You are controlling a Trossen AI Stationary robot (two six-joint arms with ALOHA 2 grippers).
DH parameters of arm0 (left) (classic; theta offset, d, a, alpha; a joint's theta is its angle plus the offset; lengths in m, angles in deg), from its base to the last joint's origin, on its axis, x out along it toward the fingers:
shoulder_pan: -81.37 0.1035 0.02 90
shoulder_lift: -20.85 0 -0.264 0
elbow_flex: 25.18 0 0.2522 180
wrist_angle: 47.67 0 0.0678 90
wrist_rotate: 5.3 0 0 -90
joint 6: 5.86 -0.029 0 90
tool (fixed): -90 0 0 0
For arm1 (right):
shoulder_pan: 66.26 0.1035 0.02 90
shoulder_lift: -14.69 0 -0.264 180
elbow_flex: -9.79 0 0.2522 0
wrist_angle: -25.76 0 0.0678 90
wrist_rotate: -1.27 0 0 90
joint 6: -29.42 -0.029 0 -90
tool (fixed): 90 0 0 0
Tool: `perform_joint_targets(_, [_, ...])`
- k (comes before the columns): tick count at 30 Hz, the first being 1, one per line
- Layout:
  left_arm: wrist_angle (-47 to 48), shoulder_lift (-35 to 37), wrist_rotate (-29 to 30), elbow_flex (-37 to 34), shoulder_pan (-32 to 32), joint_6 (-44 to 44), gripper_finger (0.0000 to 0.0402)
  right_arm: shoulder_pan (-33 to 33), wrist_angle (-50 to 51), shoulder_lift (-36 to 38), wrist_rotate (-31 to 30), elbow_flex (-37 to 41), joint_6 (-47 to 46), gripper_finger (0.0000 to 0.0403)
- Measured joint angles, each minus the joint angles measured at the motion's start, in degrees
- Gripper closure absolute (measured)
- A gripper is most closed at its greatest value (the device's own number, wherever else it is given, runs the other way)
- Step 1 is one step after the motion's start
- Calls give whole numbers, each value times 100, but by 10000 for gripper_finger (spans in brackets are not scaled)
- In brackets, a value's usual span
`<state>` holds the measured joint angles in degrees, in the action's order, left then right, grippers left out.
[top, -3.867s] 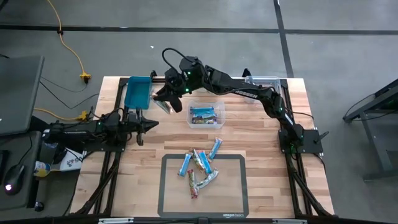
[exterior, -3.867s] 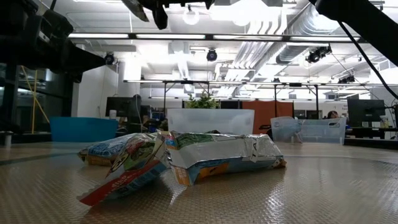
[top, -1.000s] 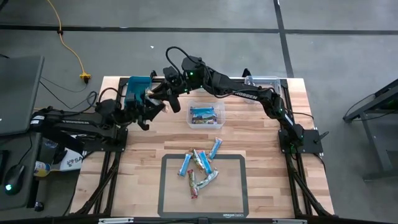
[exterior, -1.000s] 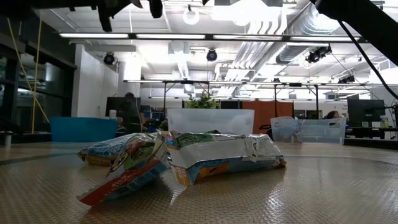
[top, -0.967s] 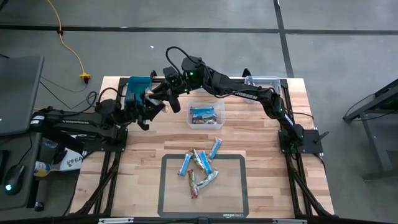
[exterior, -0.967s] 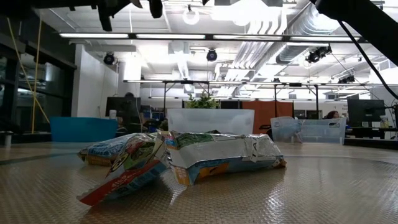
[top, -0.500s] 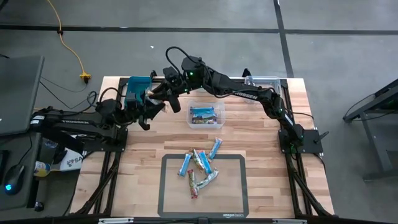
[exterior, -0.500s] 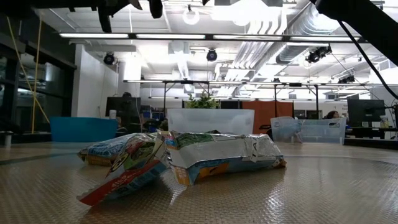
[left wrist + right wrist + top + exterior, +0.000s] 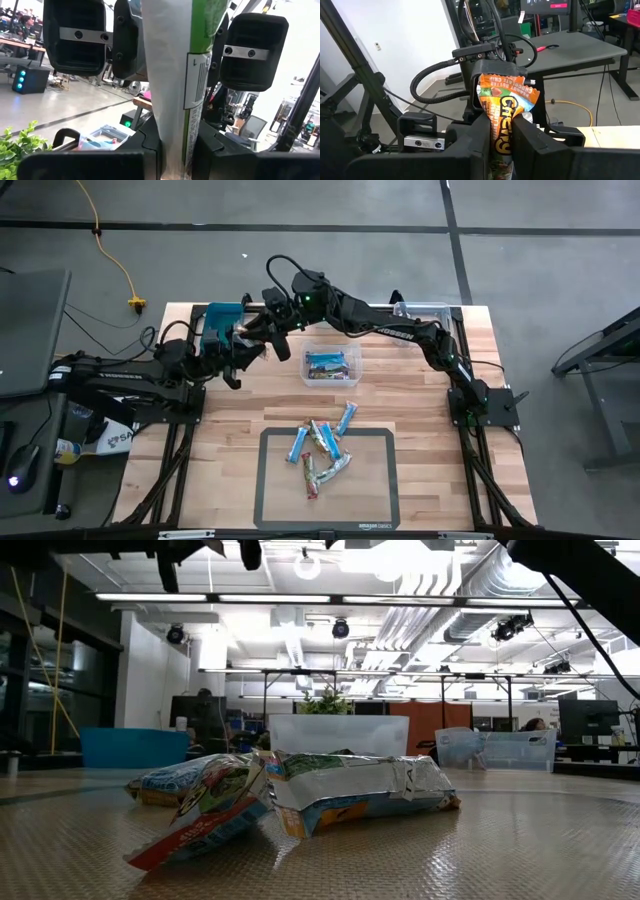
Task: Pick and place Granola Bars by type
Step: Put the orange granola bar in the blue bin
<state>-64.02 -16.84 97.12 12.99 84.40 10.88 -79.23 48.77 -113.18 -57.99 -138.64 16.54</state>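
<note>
Granola bar (image 9: 504,120) spans lengthwise between both tools.

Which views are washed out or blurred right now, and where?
Low view: ceiling lights blow out the top, and the crumpled foil-wrapped granola bars are soft up close. Left wrist view: bright backlight right of the green-and-white wrapped bar. High view: evenly lit.

We see the pale wooden worktop (image 9: 420,420) evenly lit from above, with only faint, soft shadows beneath the arms. At table height, long white ceiling light strips (image 9: 400,598) blow out into glare, and the crinkled foil-wrapped bars (image 9: 300,795) nearest us catch soft highlights. In the left wrist view, bright window-like backlight washes the background pale, and the near white-and-green wrapper (image 9: 177,75) looks soft.
</note>
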Motion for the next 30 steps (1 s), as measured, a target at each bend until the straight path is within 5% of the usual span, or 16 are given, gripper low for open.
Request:
perform_joint_targets(5, [2, 1, 6, 2, 0, 0, 349, -4, -81, -4, -33, 0, 17, 345])
perform_joint_targets(16, [43, -4, 14, 2, 0, -2, 349, -51, -392, -4, -24, 0, 137, 223])
perform_joint_targets(22, [55, 4, 17, 0, -2, -133, 349, -348, -358, 351, -148, -17, 262, 199])
perform_joint_targets(30, [46, 248, 834, 0, -2, -618, 349, -828, 1617, 1379, -1139, -28, 1103, 198])
